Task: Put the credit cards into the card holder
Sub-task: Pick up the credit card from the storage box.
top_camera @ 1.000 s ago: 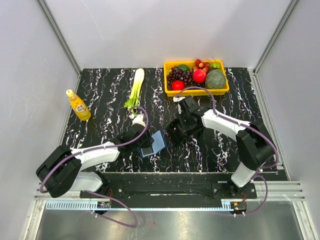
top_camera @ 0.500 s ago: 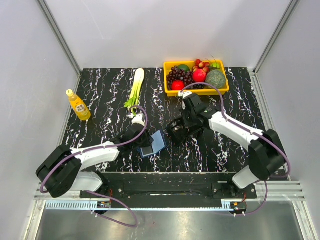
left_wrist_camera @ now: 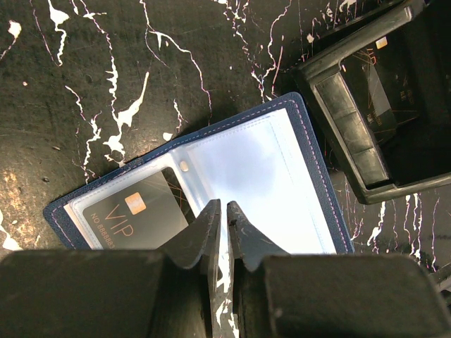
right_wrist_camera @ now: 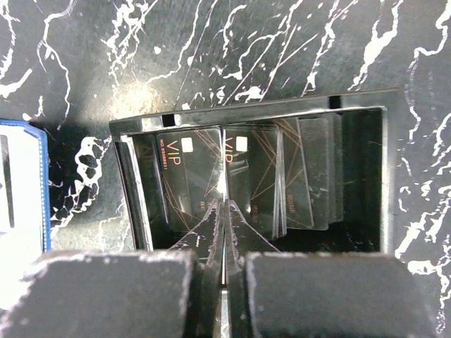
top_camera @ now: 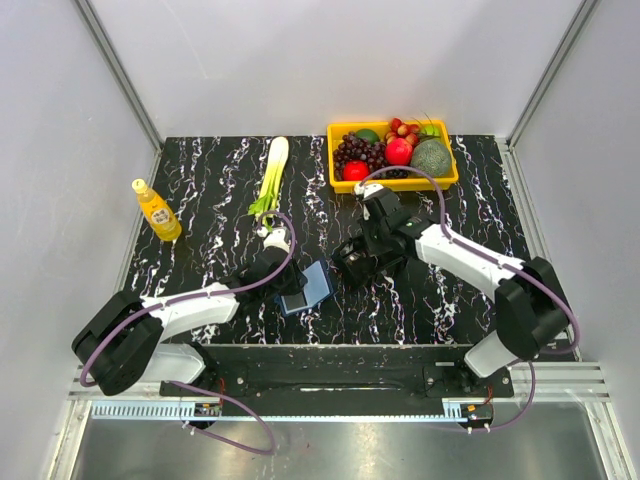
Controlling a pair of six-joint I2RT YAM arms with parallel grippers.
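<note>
Card holder [left_wrist_camera: 271, 165] open, navy border, pale sleeves, VIP card [left_wrist_camera: 134, 211] apparently inside

A black marble-look worktop [top_camera: 200, 190] veined in white forms the floor of a booth closed in by plain matte pale grey panels: a back wall [top_camera: 330, 60], a left wall [top_camera: 50, 200] and a right wall [top_camera: 600, 150]. Silver aluminium profile posts [top_camera: 118, 72] run down the rear corners. Along the near edge lies a silver slotted rail [top_camera: 330, 412], then a brushed steel sheet [top_camera: 350, 450]. The light is soft and even (one pale glare patch [right_wrist_camera: 134, 91] shows in the right wrist view).
</note>
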